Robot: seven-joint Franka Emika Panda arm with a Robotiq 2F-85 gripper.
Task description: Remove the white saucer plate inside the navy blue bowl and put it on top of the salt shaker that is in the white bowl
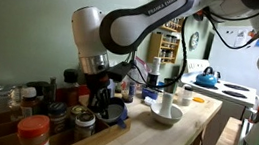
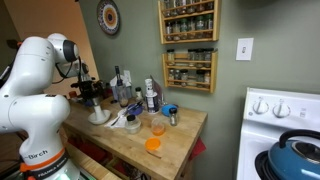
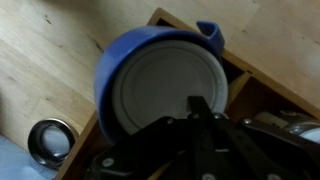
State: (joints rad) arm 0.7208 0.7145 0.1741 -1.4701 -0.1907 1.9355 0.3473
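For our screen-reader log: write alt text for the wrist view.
Seen from above, the white saucer plate lies inside the navy blue bowl, with the dark gripper reaching in from the bottom over the saucer's lower edge. Light wooden counter shows at left.

Saucer (image 3: 160,90) inside small bowl (image 3: 112,70), shaker (image 1: 167,100) upright in wide bowl (image 1: 153,112)

White rounded arm (image 1: 141,22), black fingers (image 3: 198,108)
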